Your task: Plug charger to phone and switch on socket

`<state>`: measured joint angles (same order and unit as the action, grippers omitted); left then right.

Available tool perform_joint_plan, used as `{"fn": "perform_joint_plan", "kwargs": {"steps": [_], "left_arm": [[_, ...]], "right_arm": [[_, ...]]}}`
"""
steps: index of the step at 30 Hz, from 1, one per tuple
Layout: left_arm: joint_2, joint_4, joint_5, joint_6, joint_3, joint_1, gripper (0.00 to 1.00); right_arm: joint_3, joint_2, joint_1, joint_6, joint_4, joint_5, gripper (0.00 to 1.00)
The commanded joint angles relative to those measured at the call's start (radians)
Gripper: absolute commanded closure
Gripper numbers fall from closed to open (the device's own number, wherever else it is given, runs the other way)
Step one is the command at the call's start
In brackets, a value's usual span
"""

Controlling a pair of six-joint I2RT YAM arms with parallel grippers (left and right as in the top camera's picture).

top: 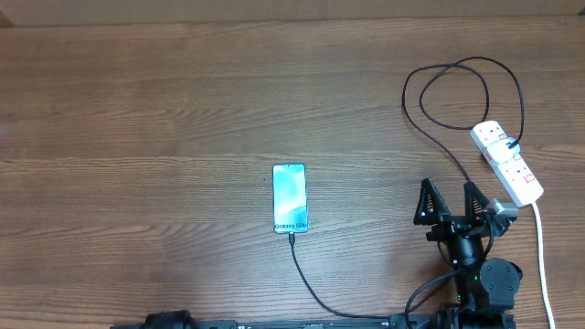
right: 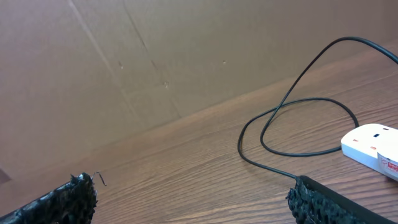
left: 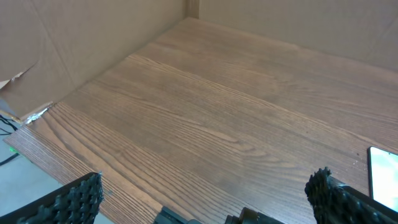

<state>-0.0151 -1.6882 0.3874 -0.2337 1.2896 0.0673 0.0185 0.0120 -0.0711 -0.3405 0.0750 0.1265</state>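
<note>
Toward the near right of the table (top: 183, 110), the right gripper (top: 448, 185) is held wide open and empty. The socket (top: 508, 163) is set just beyond and right of it, long axis slanting away to the left; this gripper is judged the nearer.

Wooden table (top: 137, 91), phone (top: 290, 198) mid-table, looped charger (top: 406, 96), white socket (top: 508, 163)

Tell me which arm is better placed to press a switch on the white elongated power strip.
Probably the right. The right gripper, open, sits beside the white power strip, which its wrist view shows. The left gripper, also open, faces wooden table with only an edge of the black-edged smartphone in view.
</note>
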Motion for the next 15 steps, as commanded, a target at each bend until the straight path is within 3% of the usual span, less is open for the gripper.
{"fn": "perform_joint_plan", "kwargs": {"steps": [1,15], "left_arm": [[0.011,-0.001,0.012,-0.006,0.002,0.005,0.00],[0.011,0.003,0.018,-0.002,0.002,0.005,0.00]], "right_arm": [[-0.011,-0.009,0.005,-0.003,-0.005,0.002,0.00],[-0.011,-0.009,0.005,-0.003,-0.005,0.002,0.00]]}}
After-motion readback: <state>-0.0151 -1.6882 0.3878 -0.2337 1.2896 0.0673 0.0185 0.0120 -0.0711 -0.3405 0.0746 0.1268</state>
